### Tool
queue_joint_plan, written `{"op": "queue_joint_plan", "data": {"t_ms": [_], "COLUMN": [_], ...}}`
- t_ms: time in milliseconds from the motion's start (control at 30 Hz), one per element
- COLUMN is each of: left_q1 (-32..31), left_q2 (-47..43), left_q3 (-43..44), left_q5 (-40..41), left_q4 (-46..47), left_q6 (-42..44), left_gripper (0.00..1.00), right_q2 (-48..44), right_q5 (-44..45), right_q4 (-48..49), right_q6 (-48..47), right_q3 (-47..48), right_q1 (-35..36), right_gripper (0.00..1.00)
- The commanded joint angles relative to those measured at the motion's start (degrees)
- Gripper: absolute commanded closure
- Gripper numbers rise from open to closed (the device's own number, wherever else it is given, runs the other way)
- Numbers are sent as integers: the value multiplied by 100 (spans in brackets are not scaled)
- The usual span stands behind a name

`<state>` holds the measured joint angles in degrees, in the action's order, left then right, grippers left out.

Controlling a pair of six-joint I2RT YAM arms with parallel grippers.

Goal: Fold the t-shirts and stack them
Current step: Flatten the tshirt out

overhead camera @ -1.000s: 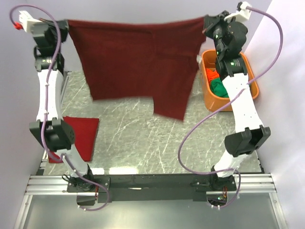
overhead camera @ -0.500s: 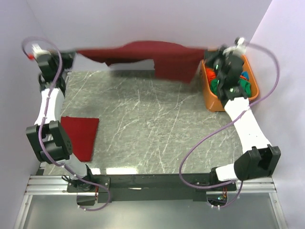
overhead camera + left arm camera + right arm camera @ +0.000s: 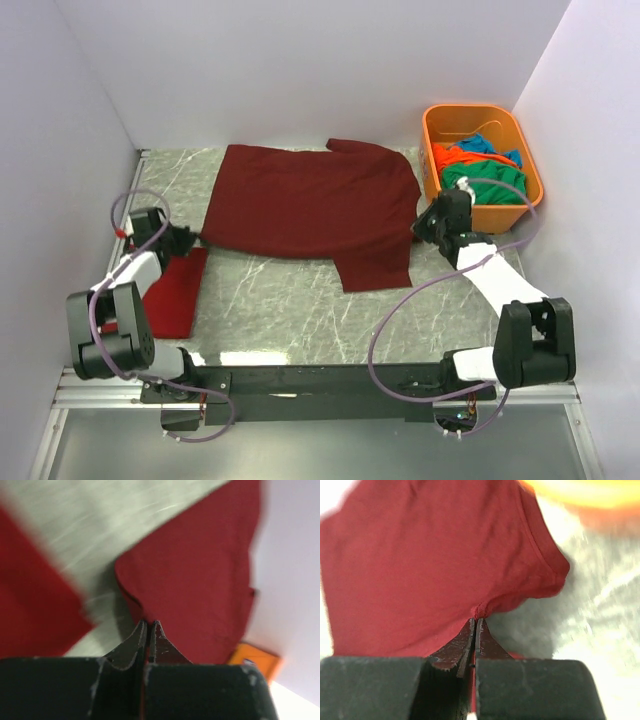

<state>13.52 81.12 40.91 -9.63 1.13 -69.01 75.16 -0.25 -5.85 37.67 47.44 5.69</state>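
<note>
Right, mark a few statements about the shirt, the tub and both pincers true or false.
1. The maroon t-shirt lies spread flat on the table. True.
2. The left pincer hangs open above the table. False: it is shut on an edge of the maroon t-shirt.
3. The orange tub in the far right corner holds crumpled clothes. True.
4. The right pincer reaches into the orange tub. False: it is outside the tub, shut on the opposite edge of the maroon t-shirt.
</note>
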Motion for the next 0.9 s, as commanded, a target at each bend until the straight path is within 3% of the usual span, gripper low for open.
{"op": "queue_joint_plan", "data": {"t_ms": [0,133,367,433,700,867], "left_q1": [-121,-165,-174,-183,-174,-183], "left_q2": [-474,-921,-1099,-1002,-1046,-1072], "left_q3": [-302,-592,-654,-610,-549,-592], "left_q5": [706,945,954,928,884,866], "left_q4": [-418,-780,-886,-877,-894,-912], "left_q6": [133,318,512,529,503,468], "left_gripper": [99,99,99,99,99,99], "right_q2": [43,-62,-685,-1028,-2074,-1812], "right_q5": [-81,-37,192,306,403,534], "right_q4": [-110,-171,-565,-689,-1120,-962], "right_q6": [12,-49,-58,12,407,469], "right_q3": [-339,-762,-1158,-1237,-1992,-2178], "right_q1": [-51,-77,-86,-77,221,590], "right_gripper": [100,99,60,54,54,55]}}
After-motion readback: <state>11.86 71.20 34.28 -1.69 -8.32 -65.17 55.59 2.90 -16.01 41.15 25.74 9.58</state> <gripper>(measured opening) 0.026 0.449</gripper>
